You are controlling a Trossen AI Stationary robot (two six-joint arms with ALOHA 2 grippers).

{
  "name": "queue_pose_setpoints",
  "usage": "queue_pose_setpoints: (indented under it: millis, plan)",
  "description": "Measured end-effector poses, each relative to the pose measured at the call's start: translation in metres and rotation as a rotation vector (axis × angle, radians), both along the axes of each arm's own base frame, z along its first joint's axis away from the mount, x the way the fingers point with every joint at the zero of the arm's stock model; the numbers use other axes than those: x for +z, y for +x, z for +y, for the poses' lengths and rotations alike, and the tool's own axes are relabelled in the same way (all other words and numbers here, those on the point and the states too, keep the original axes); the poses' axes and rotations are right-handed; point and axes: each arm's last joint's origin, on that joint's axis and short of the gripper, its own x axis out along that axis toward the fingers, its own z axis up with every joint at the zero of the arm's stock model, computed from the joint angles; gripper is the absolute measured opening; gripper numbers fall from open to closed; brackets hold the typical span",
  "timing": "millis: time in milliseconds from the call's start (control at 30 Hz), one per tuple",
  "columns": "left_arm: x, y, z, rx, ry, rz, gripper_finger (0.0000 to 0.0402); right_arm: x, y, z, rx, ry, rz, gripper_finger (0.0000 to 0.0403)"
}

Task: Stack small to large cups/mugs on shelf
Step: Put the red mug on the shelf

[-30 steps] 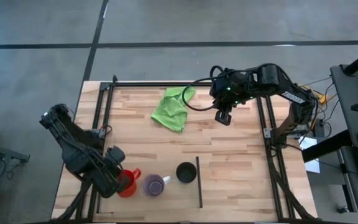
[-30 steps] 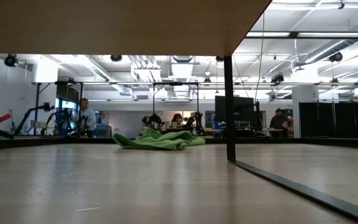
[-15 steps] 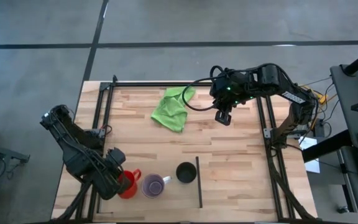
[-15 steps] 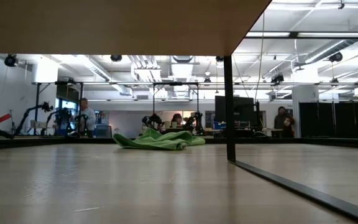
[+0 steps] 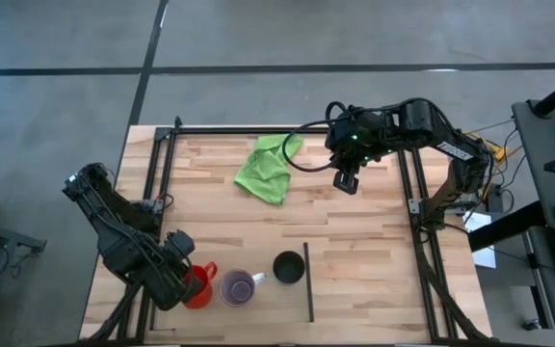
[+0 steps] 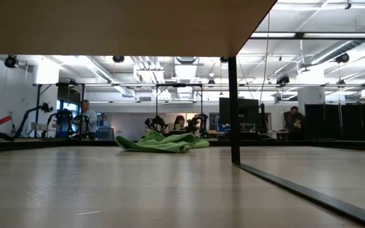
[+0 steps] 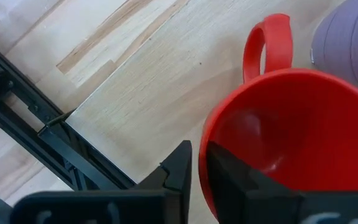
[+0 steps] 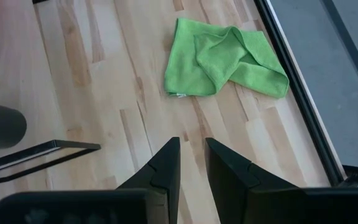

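Red mug (image 5: 197, 285), left gripper (image 7: 199, 163) apparently gripping rim

We see a bright green cloth (image 5: 270, 170) crumpled in the upper middle of the high view, lying on the light wood table (image 5: 355, 241). From the low view the same cloth (image 6: 162, 142) sits as a rumpled heap mid-frame, with a black upright post (image 6: 234, 111) right of center. A black metal frame (image 5: 277, 129) runs along the table's top edge. Far back in the room, a person (image 6: 86, 118) stands at left and another person (image 6: 294, 120) at right.
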Motion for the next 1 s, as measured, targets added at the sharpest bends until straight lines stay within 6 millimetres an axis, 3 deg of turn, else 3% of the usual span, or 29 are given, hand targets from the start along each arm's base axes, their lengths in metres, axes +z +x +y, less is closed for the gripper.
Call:
queue_pose_setpoints:
  millis: [200, 1000]
  plan:
    - [-0.0032, 0.0005, -0.0007, -0.001, -0.001, 0.007, 0.0051, 0.0, 0.0, 0.0, 0.0, 0.0, 0.0, 0.0068]
    - [-0.0006, 0.0047, -0.0073, -0.011, -0.1, -0.017, 0.0052, 0.0, 0.0, 0.0, 0.0, 0.0, 0.0, 0.0068]
